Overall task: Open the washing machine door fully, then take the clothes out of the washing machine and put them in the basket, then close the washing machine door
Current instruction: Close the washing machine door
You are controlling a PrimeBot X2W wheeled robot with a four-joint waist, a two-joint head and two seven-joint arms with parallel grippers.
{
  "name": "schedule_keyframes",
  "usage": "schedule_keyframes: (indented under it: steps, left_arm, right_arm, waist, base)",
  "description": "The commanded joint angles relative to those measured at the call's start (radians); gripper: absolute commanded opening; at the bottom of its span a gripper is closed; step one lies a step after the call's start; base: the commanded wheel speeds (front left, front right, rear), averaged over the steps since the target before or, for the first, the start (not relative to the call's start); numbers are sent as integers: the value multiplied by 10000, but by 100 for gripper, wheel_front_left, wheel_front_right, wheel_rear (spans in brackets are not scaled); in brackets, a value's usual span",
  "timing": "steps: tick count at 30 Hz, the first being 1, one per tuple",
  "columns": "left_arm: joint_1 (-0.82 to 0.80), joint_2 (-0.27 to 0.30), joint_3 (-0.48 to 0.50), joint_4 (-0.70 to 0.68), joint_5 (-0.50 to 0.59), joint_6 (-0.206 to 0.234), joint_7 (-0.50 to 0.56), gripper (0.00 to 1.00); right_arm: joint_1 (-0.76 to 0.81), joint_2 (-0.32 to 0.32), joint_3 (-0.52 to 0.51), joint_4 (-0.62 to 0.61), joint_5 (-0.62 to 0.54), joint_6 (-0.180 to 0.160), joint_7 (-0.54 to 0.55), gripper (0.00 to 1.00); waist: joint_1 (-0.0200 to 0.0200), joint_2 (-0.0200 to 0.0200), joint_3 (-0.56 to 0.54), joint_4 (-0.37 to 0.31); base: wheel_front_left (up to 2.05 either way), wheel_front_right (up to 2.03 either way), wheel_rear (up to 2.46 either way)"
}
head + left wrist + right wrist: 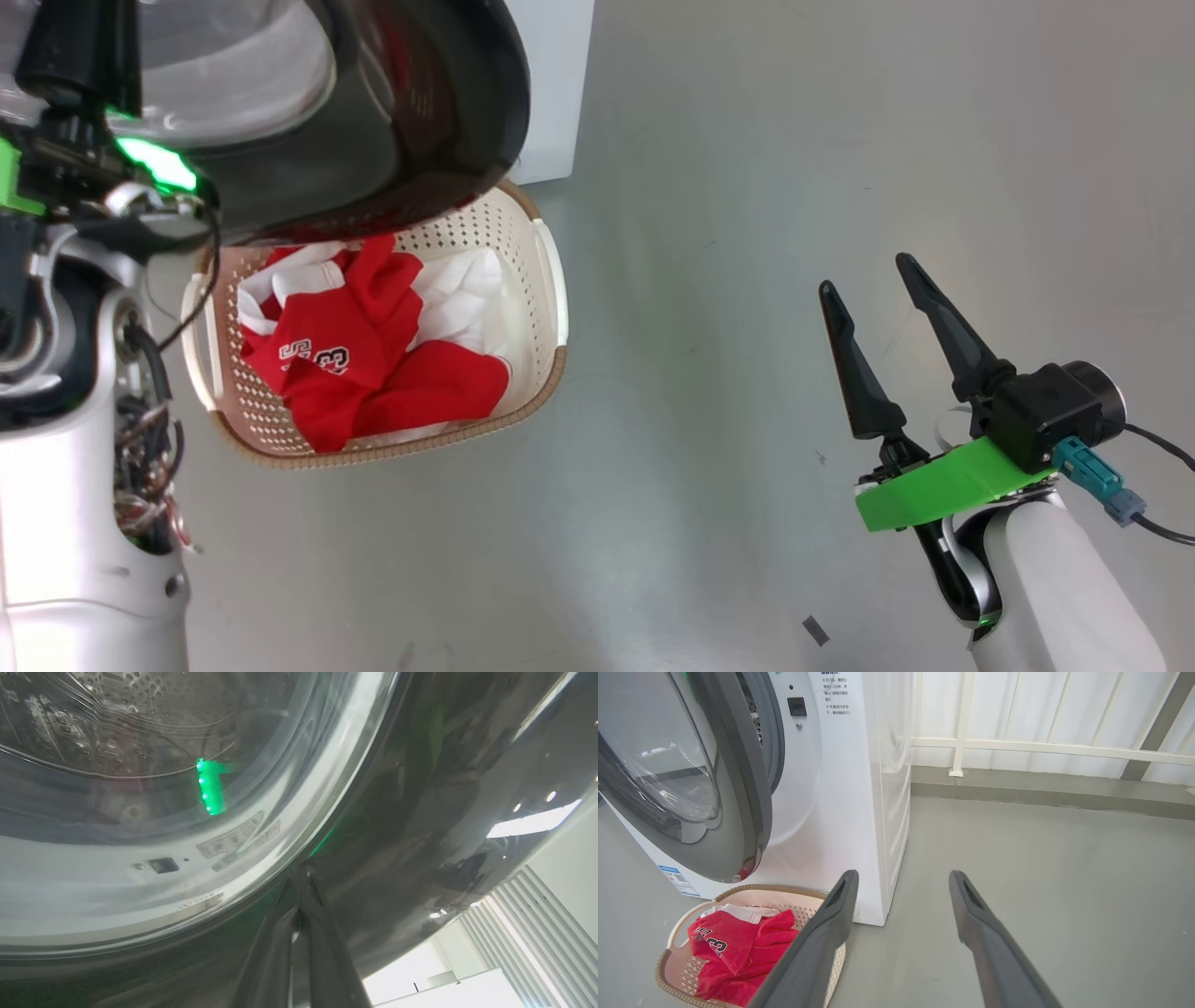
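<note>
Black rim of the washing machine door (444, 788) is met by the clenched left gripper (299, 872); steady push until latching is advised. Right gripper (866, 277) splayed, empty.

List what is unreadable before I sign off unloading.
- Perforated steel drum, left wrist view: glare on the round black-rimmed glass door blurs its contents.
- Cream perforated plastic basket, head view: that door covers its far end.
- Printed label on the white washing machine, right wrist view: too small.
</note>
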Motion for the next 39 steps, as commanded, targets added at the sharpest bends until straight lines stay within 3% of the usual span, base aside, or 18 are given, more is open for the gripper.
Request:
schedule_keyframes:
  steps: [1, 21, 22, 23, 24, 25, 29, 32, 39]
  left_arm:
    - [-326, 392, 241, -200, 60, -137, 12, 0]
    - [79, 570, 259, 144, 327, -464, 67, 0]
    - [219, 603, 235, 113, 390, -520, 83, 13]
    - [376, 642, 214, 75, 460, -567, 94, 37]
    - [546, 695, 187, 14, 564, -621, 86, 84]
    - [728, 744, 147, -59, 665, -674, 96, 100]
    - [1507, 1095, -24, -363, 1538, -943, -199, 100]
    - [2189, 1624, -433, -573, 3122, -1179, -813, 100]
    - [3704, 1949, -896, -1202, 5668, -1473, -2631, 100]
  right_arm:
    - [-139, 5, 198, -261, 76, 35, -63, 100]
    - [-157, 5, 181, -219, 189, 35, -63, 100]
    - [-155, 5, 159, -209, 173, 35, -63, 100]
    - [-151, 5, 138, -198, 155, 35, -63, 100]
    - [-146, 5, 121, -188, 132, 35, -63, 100]
    - [-139, 5, 99, -183, 118, 35, -63, 100]
    - [-101, 5, -12, -145, 79, 35, -63, 100]
    - [-53, 5, -69, -97, 49, 35, -63, 100]
    - [109, 5, -136, 1, -8, 35, -63, 100]
  waist:
    - [0, -1, 37, -46]
    - [0, -1, -272, -2]
    - [0, -1, -344, 33]
    - [0, -1, -420, 72]
    - [0, -1, -500, 112]
    - [0, -1, -583, 151]
    - [0, -1, -901, 340]
    - [0, -1, -1171, 482]
    - [0, -1, -1880, 710]
  base:
    - [0, 0, 0]
    - [0, 0, 0]
    - [0, 0, 0]
    - [0, 0, 0]
    - [0, 0, 0]
    - [0, 0, 0]
    - [0, 0, 0]
    - [0, 0, 0]
    - [0, 0, 0]
